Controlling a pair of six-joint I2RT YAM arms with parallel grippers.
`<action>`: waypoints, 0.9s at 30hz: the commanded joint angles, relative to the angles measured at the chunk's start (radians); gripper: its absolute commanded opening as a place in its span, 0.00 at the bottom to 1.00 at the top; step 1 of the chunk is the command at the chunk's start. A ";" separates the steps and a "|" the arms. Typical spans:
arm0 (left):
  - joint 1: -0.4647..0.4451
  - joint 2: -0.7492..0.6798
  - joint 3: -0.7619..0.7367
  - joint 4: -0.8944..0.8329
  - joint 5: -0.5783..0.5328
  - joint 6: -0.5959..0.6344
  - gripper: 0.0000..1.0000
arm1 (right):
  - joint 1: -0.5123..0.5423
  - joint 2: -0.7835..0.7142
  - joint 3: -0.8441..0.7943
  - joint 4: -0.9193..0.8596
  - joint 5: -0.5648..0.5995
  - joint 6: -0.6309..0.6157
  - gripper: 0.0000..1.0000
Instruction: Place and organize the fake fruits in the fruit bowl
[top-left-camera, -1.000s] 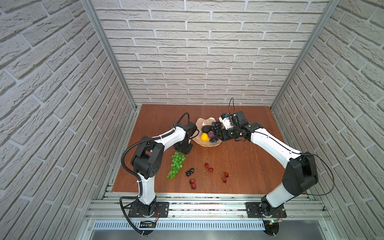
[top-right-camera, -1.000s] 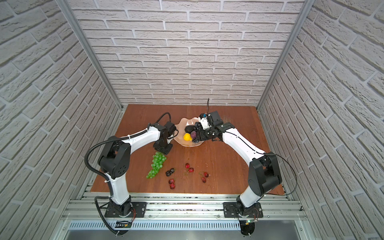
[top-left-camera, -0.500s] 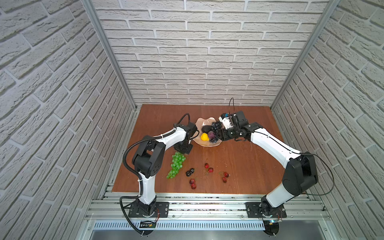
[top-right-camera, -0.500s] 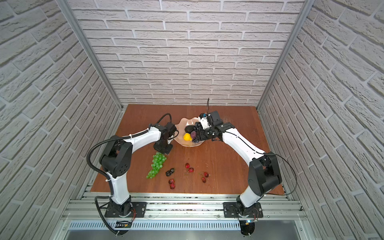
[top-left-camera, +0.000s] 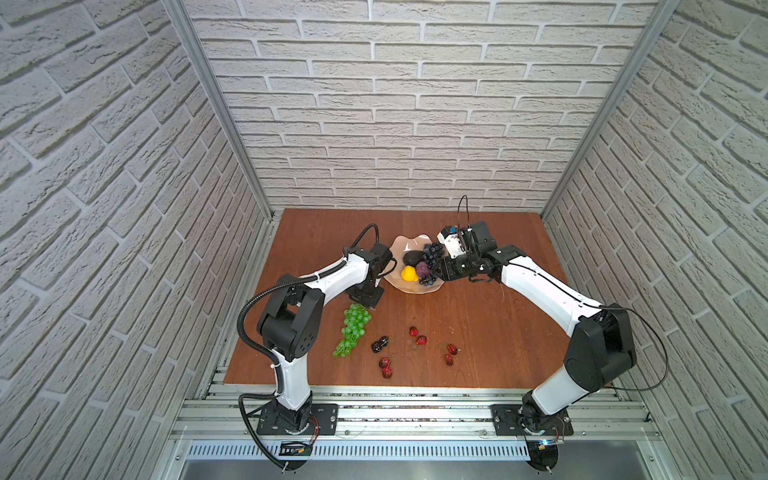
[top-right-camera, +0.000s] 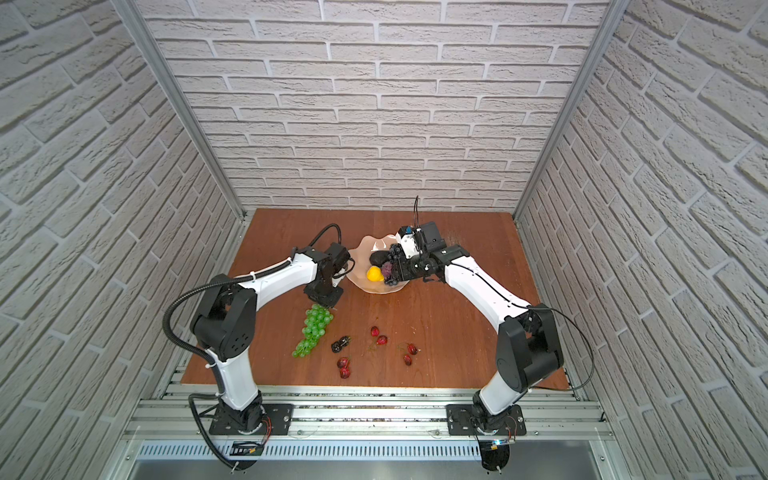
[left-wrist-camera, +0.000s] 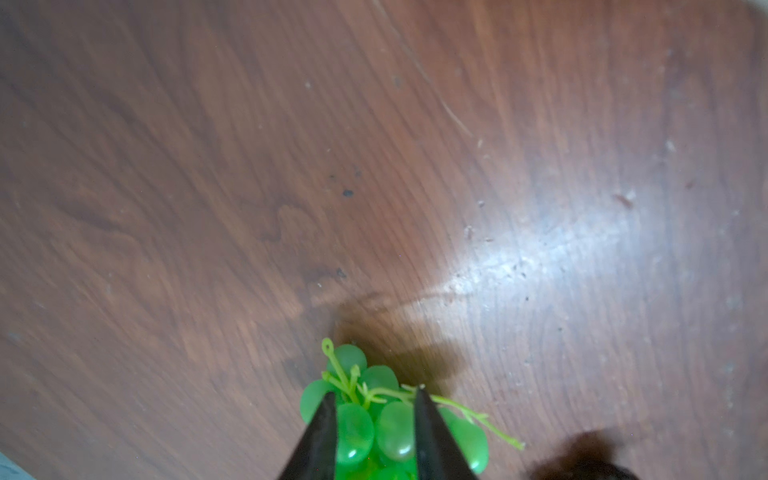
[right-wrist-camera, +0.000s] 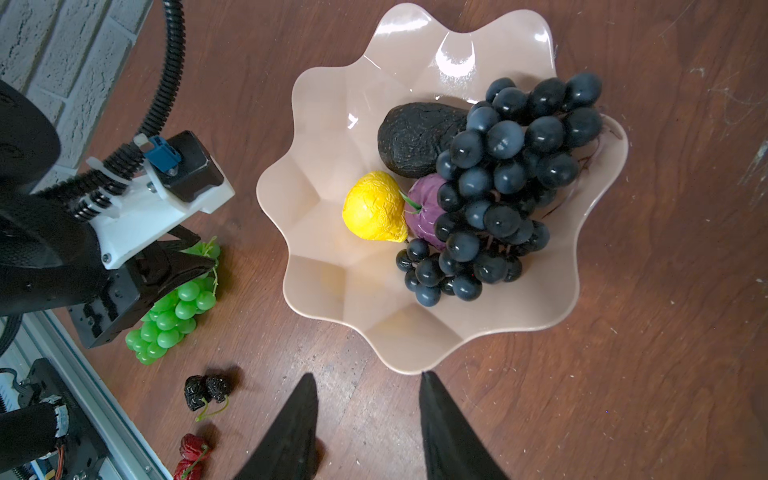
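In the bowl (right-wrist-camera: 332, 266) the dark grapes (right-wrist-camera: 505, 166) cover most of the purple fruit (right-wrist-camera: 419, 216) and one end of the avocado (right-wrist-camera: 415, 137), next to the lemon (right-wrist-camera: 374, 208). The cherries (top-left-camera: 419, 340) and black berries (top-left-camera: 380, 344) lie loose on the table (top-left-camera: 478, 324) (the right wrist view cuts one cherry off at its edge). The left fingers (left-wrist-camera: 320, 440) stand apart astride the stem end of the green grapes (left-wrist-camera: 357, 432), which lie on the table near the bowl; whether they press the grapes cannot be told, and both top views hide them under the wrist. The right fingers (right-wrist-camera: 291, 432) stand apart and empty, one tip just at the bowl's rim.
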 joint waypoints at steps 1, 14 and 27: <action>-0.006 -0.001 0.025 -0.028 0.013 0.035 0.44 | 0.000 -0.004 -0.013 0.039 -0.012 0.007 0.43; -0.027 0.045 0.055 -0.023 0.076 0.075 0.55 | 0.001 0.001 -0.013 0.035 -0.008 0.004 0.42; -0.030 0.077 0.051 -0.028 0.040 0.112 0.55 | 0.000 -0.003 -0.024 0.039 0.002 0.001 0.42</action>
